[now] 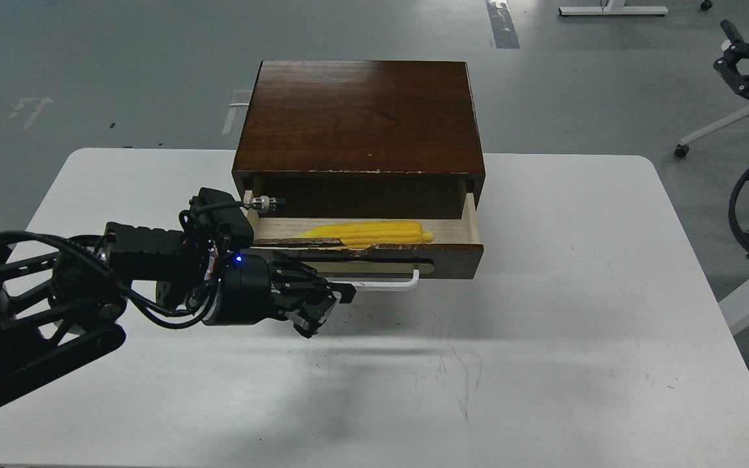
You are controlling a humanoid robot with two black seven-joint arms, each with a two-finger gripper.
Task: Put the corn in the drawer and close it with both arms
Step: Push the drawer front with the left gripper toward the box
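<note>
Lying inside: the corn (pixel 370 232) is already resting in the open drawer (pixel 452 259), on the pale wood floor just behind the chipped front edge.
Corn from hand: it is sitting up and to the right of the left hand (pixel 324 305), beyond the drawer front, so the hand is standing on the near side of the panel it would be pushing.
Long axis: the cob is running left to right, parallel to the drawer front and across the direction the drawer is sliding; one end is tapering toward the left.
Drawer: it is standing partly pulled out of the dark brown cabinet (pixel 358 117), with the white bar handle (pixel 393 283) jutting out just right of the hand.
Left hand: its black prongs are pointing rightward at the left part of the drawer front, close under the handle; they are looking slightly parted and holding nothing, though the dark end-on view is leaving the gap uncertain.
Right hand: showing only at the upper right edge of this view, so the left arm is the nearer one.
In the way: nothing is lying between hand and drawer front; a silver cable plug (pixel 264 203) on the arm is hanging near the drawer's left corner and could be catching there, I judge.
Counter: the white counter (pixel 543 364) around the hand is carrying only scuff marks.
Next, as I judge: pushing the front away toward the cabinet, square to the cob's axis.
</note>
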